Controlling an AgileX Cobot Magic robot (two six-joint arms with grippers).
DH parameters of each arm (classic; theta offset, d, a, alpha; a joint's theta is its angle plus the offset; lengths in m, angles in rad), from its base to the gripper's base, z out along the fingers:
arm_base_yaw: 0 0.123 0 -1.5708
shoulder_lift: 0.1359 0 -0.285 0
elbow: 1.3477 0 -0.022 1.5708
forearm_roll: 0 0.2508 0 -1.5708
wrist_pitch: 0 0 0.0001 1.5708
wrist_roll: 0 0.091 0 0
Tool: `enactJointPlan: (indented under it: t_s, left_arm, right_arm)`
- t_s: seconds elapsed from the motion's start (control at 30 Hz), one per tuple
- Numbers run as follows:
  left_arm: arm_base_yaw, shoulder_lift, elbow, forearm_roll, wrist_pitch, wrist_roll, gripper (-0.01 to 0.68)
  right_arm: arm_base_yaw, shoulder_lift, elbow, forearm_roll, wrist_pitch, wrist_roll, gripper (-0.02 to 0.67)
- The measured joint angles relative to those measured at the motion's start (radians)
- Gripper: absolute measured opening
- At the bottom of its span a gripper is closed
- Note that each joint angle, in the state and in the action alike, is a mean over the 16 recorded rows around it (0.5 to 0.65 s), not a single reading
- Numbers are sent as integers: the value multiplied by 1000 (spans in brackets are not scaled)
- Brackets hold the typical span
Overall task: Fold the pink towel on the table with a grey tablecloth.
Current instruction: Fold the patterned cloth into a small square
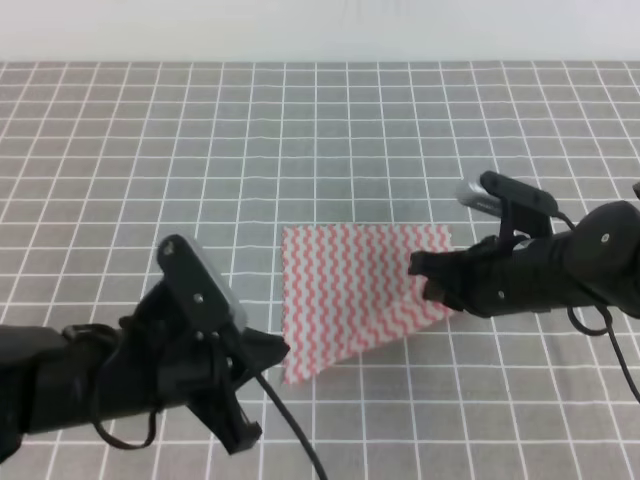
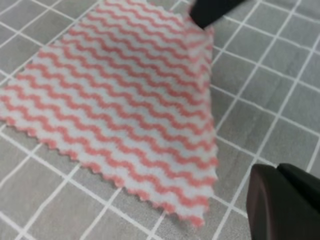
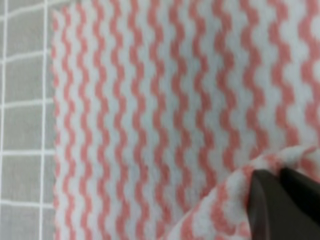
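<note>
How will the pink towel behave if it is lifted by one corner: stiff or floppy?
Probably floppy: the pink towel curls over at the right gripper in the right wrist view. It looks thin and lies flat on the grey tablecloth, so likely light and apt to drag.

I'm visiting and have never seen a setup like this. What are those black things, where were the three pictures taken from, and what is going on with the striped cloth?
The black things are two robot arms. One picture looks down from above; the other two come from cameras on each arm's wrist. On the table with a grey tablecloth lies the pink towel, partly folded. The right end effector pinches the towel's right edge; its wrist view shows cloth bunched at its fingertips. The left end effector sits beside the towel's near corner, holding nothing. Whether it is open or shut, I cannot tell.
</note>
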State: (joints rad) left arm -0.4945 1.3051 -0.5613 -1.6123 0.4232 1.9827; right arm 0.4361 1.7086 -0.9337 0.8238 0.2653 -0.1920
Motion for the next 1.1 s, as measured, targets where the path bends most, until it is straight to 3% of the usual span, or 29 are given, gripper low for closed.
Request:
enactJointPlan:
  t_s: [0.47, 1.1]
  left_arm:
    - [-117, 70, -10, -148, -169, 238, 12]
    - [-124, 318, -117, -165, -255, 359, 40]
  right_arm:
    - [0, 11, -37, 0, -32, -23, -1]
    - [0, 10, -37, 0, -28, -42, -1]
